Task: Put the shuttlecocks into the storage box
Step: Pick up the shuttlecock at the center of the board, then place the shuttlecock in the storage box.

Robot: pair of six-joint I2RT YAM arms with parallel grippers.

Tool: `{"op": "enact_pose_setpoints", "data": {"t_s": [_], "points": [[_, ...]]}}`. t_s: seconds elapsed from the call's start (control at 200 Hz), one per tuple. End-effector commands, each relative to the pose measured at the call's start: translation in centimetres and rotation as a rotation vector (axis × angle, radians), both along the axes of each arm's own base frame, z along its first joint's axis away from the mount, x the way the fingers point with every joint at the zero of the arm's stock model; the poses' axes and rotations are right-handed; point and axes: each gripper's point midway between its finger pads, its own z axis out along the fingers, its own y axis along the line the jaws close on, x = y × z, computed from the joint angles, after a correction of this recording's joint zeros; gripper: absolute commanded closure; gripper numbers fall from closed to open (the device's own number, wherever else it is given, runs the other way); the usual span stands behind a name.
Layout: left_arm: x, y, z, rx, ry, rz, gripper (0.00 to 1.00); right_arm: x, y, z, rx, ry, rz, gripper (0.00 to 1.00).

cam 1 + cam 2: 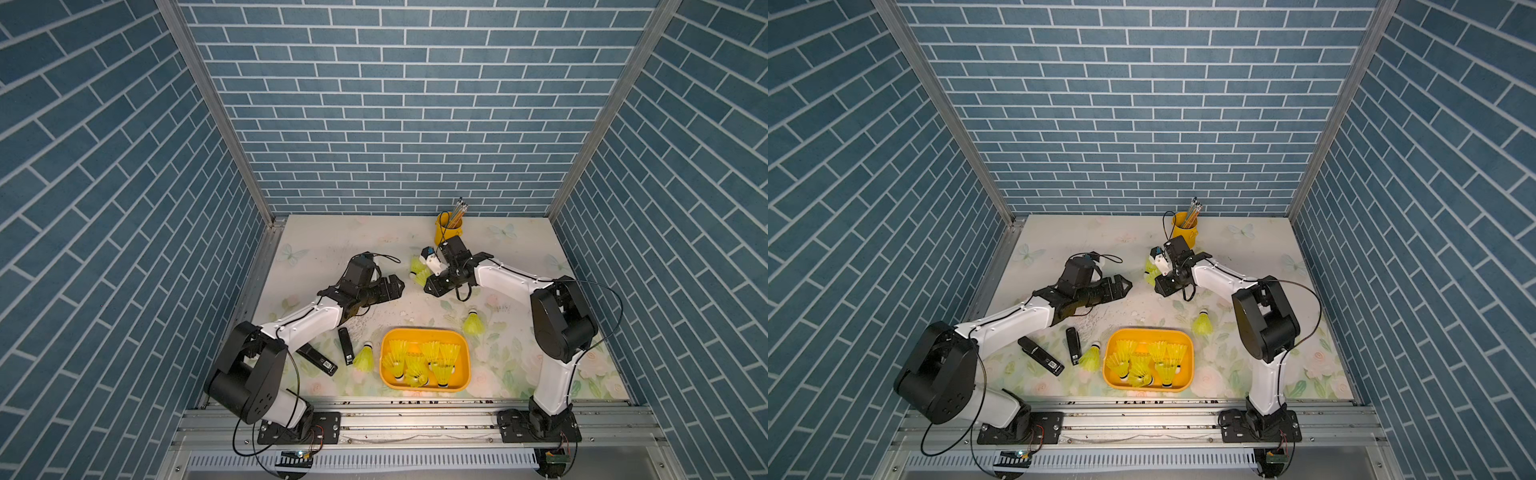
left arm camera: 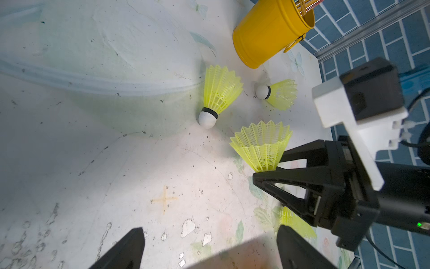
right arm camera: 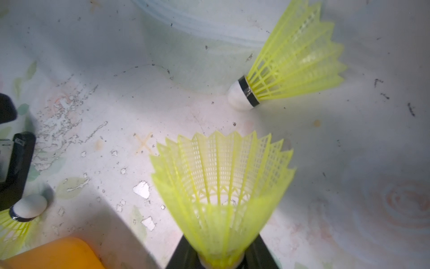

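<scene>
Camera layout: paired overhead views plus one close view per wrist.

Both top views look steeply down from high above the near edge of the bench [image 1: 340,237] toward the back wall [image 1: 415,104], far enough off to take in the whole work surface. They are nearly identical, shifted slightly sideways, with the storage box [image 1: 466,361] at lower centre of the frame. The left wrist view sits low and near the bench, facing the pencil cup [image 2: 263,37] and the right gripper [image 2: 267,168]. The right wrist view looks along its own gripper, very close to the held shuttlecock [image 3: 221,186]. Both wrist views share the held shuttlecock and a faint cross mark [image 2: 164,200] on the bench.
</scene>
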Motion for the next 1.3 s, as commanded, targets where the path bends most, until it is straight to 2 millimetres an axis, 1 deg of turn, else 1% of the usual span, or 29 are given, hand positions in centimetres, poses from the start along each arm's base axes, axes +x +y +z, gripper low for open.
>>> {"op": "enact_pose_setpoints", "data": {"t_s": [0.0,0.135,0.23,0.38,0.485,0.56,0.705,0.845,0.93,1.02,1.125,1.295], "points": [[-0.8,0.0,0.0,0.015,-0.005,-0.024,0.05,-0.8,0.0,2.5,0.057,-0.013,-0.026,0.84],[-1.5,-0.3,0.2,0.027,-0.008,-0.041,0.05,-2.3,-1.0,4.0,0.084,-0.013,-0.068,0.85],[-2.2,-0.7,0.6,0.037,-0.014,-0.057,0.05,-3.8,-1.7,5.1,0.116,0.000,-0.102,0.85],[-3.9,-1.4,1.1,0.060,-0.014,-0.098,0.05,-7.2,-2.9,5.9,0.163,0.044,-0.148,0.85],[-5.3,-1.9,1.2,0.075,-0.006,-0.132,0.05,-9.7,-3.3,6.2,0.190,0.076,-0.169,0.85],[-6.3,-2.1,1.3,0.086,-0.002,-0.150,0.05,-11.5,-3.3,6.4,0.208,0.104,-0.176,0.85],[-8.6,-2.5,1.5,0.114,0.003,-0.188,0.05,-14.9,-3.3,6.2,0.217,0.157,-0.193,0.85],[-11.0,-3.0,1.7,0.123,0.003,-0.232,0.06,-17.1,-3.8,6.5,0.251,0.201,-0.230,0.85],[-12.4,-3.4,1.7,0.132,0.005,-0.265,0.06,-18.3,-4.1,5.9,0.248,0.240,-0.243,0.85],[-14.0,-4.1,1.7,0.138,0.004,-0.314,0.06,-19.4,-4.3,5.2,0.235,0.260,-0.258,0.85],[-15.6,-4.4,1.4,0.143,0.011,-0.356,0.06,-20.4,-4.5,4.6,0.231,0.280,-0.285,0.85],[-17.2,-4.4,1.3,0.136,0.023,-0.383,0.06,-21.5,-4.3,3.8,0.231,0.298,-0.306,0.85]]}}
